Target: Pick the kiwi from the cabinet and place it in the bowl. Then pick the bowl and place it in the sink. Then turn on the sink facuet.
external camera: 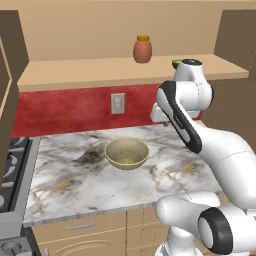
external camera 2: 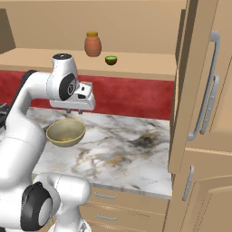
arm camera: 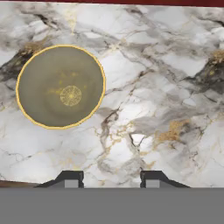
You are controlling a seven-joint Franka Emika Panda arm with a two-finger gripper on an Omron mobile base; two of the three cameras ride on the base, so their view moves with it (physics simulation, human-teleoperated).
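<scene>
Fingertips of my end effector (arm camera: 112,179) stand partly apart, holding nothing, pointed down at the marbled tabletop (arm camera: 166,87). At ten o'clock sits the empty bowl (arm camera: 60,86). Up on the cabinet (external camera 2: 136,68) shelf lies the kiwi (external camera 2: 111,60), beside a jar (external camera 2: 92,44). I should rise, level out, then approach the kiwi squarely. No writing is legible.

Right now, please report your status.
Gripper open, empty, above counter. Kiwi on cabinet shelf beside jar. Bowl empty.
</scene>
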